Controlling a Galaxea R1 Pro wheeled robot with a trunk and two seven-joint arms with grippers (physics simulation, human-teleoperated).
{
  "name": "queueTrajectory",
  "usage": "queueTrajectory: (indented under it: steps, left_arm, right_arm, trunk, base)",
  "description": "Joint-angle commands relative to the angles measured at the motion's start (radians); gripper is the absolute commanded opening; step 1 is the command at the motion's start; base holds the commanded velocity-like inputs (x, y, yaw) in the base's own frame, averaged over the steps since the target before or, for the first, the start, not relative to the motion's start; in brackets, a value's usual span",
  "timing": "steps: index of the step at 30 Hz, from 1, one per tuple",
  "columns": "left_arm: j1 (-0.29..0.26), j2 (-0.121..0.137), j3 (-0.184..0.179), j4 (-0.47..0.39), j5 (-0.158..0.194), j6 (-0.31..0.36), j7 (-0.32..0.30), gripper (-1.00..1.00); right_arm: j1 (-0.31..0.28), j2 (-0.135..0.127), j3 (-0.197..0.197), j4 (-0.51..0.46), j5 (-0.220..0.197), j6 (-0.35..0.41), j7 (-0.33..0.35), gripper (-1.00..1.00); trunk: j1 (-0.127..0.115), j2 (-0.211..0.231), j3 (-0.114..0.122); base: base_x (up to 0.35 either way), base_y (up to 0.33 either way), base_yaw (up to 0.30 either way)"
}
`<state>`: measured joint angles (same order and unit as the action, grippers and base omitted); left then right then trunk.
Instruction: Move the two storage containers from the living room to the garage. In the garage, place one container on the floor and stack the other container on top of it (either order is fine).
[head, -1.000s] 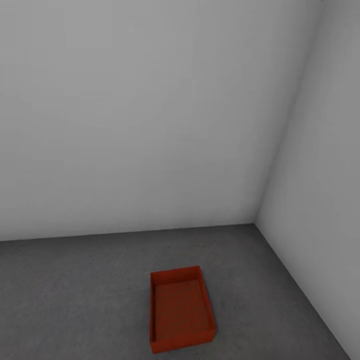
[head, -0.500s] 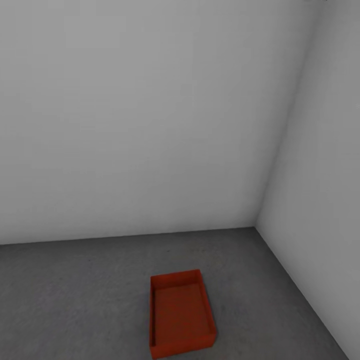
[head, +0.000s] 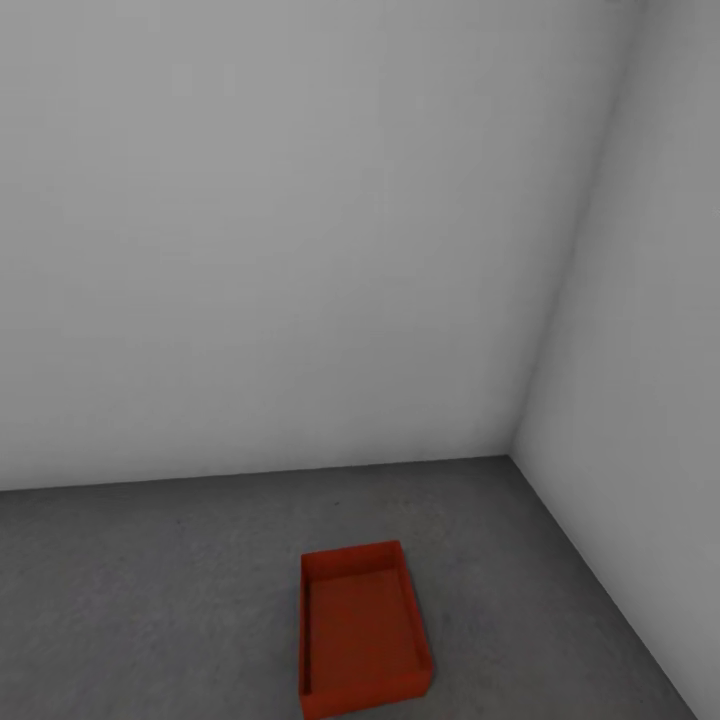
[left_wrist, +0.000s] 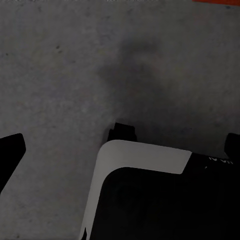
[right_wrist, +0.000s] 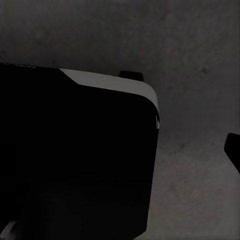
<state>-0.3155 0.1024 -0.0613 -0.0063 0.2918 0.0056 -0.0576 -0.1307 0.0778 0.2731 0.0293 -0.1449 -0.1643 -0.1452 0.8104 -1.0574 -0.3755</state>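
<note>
While the head camera looked down into a corner of the garage, one storage container (head: 364, 630) sat upright on the floor (head: 150, 600), open side up, long axis running away from the robot, its near end close to the frame's lower edge. Orange-red walls, plain; no label or print legible on it. Back wall (head: 300, 250) and right wall (head: 640, 400) pale grey, unmarked. Container stood apart from both walls; bare concrete lay on all visible sides, widest to the left.

Left wrist view: speckled concrete, a soft shadow, black-and-white robot body (left_wrist: 160, 195) in the foreground with small white lettering, too blurred to read. A thin orange strip (left_wrist: 216, 2) at the frame edge, likely container rim. One dark fingertip (left_wrist: 10, 150) at one frame edge, another at the opposite edge; left end effector (left_wrist: 120, 150) spread apart, holding nothing.

Right wrist view: dark robot body (right_wrist: 75, 160) over concrete; one dark tip (right_wrist: 234, 150) at the frame edge. Could not tell the right end effector's state.
</note>
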Motion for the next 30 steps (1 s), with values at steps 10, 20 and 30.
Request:
queueTrajectory:
  steps: [10, 20, 30]
  left_arm:
    - [-0.001, 0.000, -0.007, 0.000, 0.010, 0.001, -0.004, 1.00]
    - [-0.001, 0.000, -0.006, 0.000, 0.010, 0.001, -0.004, 1.00]
    - [-0.001, 0.000, -0.006, 0.000, 0.010, 0.001, -0.004, 1.00]
  right_arm:
    - [-0.001, 0.013, 0.003, 0.003, -0.012, -0.012, -0.006, 1.00]
    - [-0.001, 0.016, -0.002, 0.003, -0.020, -0.023, -0.015, 1.00]
    - [-0.001, 0.017, -0.002, 0.003, -0.021, -0.030, -0.014, 1.00]
  trunk:
    - [0.000, -0.001, -0.001]
    - [0.000, -0.001, 0.008]
    - [0.000, -0.001, 0.024]
  base:
    - [0.000, 0.000, 0.000]
    - [0.000, 0.000, 0.000]
    - [0.000, 0.000, 0.000]
